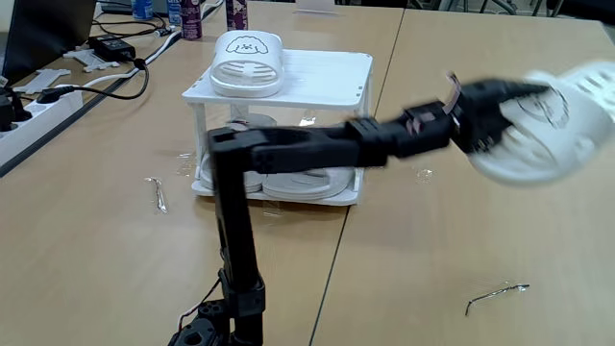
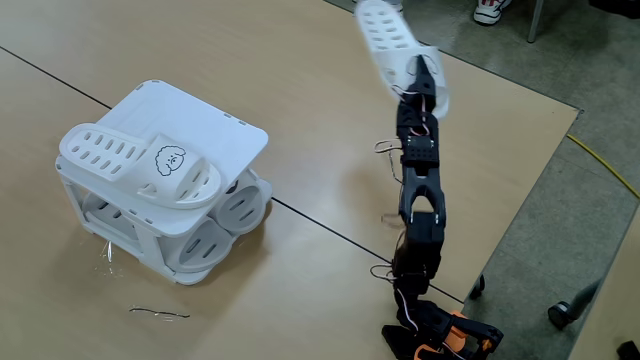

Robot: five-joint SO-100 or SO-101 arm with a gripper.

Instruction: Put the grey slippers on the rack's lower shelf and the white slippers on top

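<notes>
1. The gripper (image 1: 500,120) holds a white slipper (image 1: 553,130) aloft over the table (image 1: 461,250), the jaws clamped on the shoe's edge; the slipper blurs with motion, its strap drawing just legible in a fixed view.

2. In another fixed view the same slipper (image 2: 395,45) stands out beyond the gripper (image 2: 422,82), its long axis running roughly on from the line of the arm, heel end farthest from the jaws.

3. The rack (image 1: 317,72) lies well apart from the jaws, off to the left in a fixed view and back toward the arm's base side; in the other it sits far to the left (image 2: 235,135).

4. On the rack's top the other white slipper (image 1: 247,62) already rests, on the left half as that view shows it, leaving bare slotted surface beside it on the side nearer the jaws.

5. The grey slippers (image 1: 298,183) lie on the lower shelf (image 1: 341,200), partly hidden behind the arm; their rounded ends poke out in the other view (image 2: 240,205).

6. Judged from this, the remaining step is to swing the held slipper across to the free half of the top, turning its long axis parallel to its mate's before release.
</notes>
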